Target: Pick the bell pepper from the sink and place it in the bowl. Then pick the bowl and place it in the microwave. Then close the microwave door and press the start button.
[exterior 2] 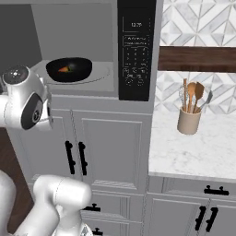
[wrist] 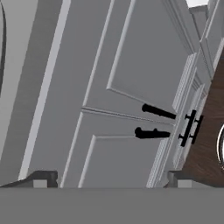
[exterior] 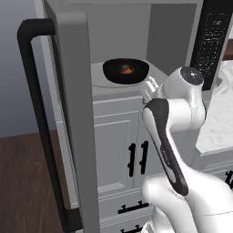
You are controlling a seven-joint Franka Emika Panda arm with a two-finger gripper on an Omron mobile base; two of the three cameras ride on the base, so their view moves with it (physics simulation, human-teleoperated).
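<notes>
Grey panelled cabinets [exterior 2: 110, 147] with black bar pulls run under a white marble counter [exterior 2: 198, 152]; a tan crock of wooden utensils [exterior 2: 189, 120] stands on it by the patterned backsplash. The microwave [exterior 2: 78, 46] is open above the cabinets, its control panel [exterior 2: 136, 50] dark at the right. The bowl [exterior: 126, 70] sits on the turntable inside the cavity, the bell pepper [exterior: 127, 70] lying in it. The microwave door [exterior: 73, 113] stands swung out at left, its black handle [exterior: 38, 127] upright. The tool [wrist: 111, 177] hangs empty, its 2 fingertips [wrist: 43, 178] spread wide, facing cabinet doors, probably the lower ones.
</notes>
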